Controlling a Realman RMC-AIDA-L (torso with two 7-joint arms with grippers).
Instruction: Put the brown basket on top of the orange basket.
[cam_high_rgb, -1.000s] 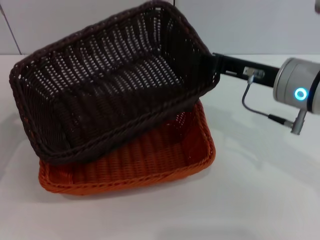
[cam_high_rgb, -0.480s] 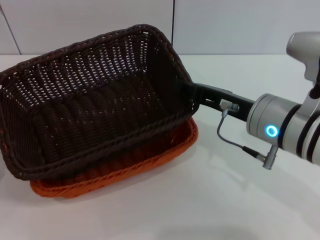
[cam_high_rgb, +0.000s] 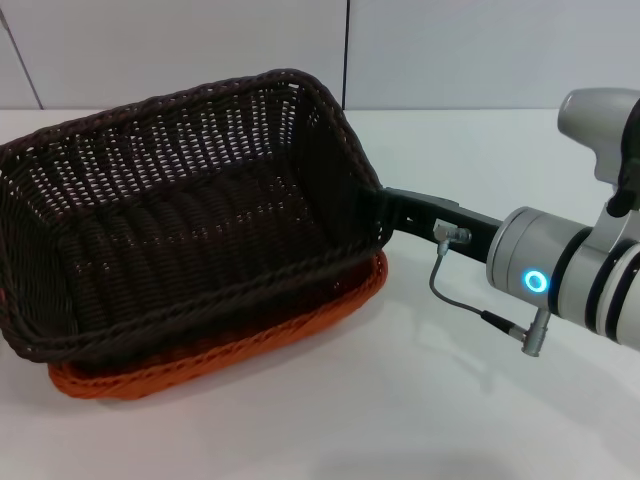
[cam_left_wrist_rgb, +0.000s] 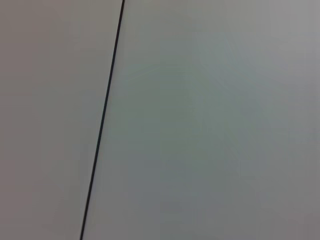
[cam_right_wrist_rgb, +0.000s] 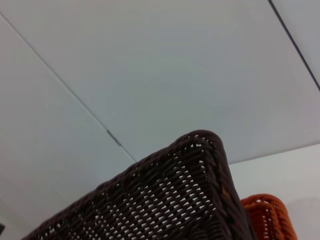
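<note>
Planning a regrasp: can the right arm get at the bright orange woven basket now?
No: the dark brown woven basket sits nested in the orange basket, covering all but its rim, and the right gripper meets the brown basket's end wall.

The head camera looks forward and down from above the bench (cam_high_rgb: 420, 420), taking in the brown basket (cam_high_rgb: 180, 230), the orange basket (cam_high_rgb: 210, 350) under it and the right gripper (cam_high_rgb: 385, 213), whose jaws meet the brown basket's end wall. The right wrist camera sits close behind those jaws, facing along the same wall (cam_right_wrist_rgb: 165, 205) toward the panelled backdrop. Both views share that basket end. The left wrist camera faces only a plain panel seam (cam_left_wrist_rgb: 102, 125).
</note>
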